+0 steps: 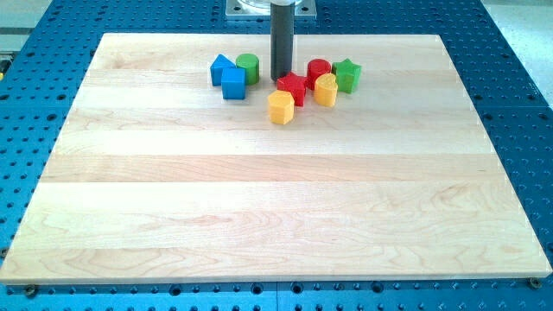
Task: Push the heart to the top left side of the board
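Note:
The yellow heart [326,89] lies near the top middle of the wooden board [259,199]. It touches the red cylinder [319,70] above it, sits beside the green star [347,75] on its right, and has the red star [291,88] on its left. My tip [282,80] stands at the red star's upper left edge, about 50 px to the left of the heart. The rod comes down from the view's top.
A yellow hexagon [281,108] lies just below the red star. Left of my tip are a green cylinder [248,66], a blue cube [233,84] and a blue triangle [220,68]. A blue perforated table [34,52] surrounds the board.

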Motion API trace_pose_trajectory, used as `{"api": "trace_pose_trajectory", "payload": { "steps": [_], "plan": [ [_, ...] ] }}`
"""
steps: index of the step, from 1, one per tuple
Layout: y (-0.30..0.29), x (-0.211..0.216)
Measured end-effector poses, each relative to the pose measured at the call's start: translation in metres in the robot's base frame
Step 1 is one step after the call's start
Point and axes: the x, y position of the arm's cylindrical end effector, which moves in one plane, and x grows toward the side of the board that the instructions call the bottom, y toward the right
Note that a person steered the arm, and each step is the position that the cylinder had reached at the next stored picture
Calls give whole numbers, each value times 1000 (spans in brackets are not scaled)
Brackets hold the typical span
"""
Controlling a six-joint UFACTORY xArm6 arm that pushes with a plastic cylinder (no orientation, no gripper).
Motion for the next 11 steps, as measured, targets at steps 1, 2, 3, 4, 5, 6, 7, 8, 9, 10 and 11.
{"api": "trace_pose_trajectory", "payload": {
  "steps": [1,2,3,4,5,6,7,8,9,10,11],
  "plan": [
    [-29,-37],
    [-79,-8],
    [-45,34],
    [-44,-9],
    [-1,27],
    [14,30],
    [47,9],
    [108,11],
    [123,40],
    [78,66],
    [14,44]
  ]
}}
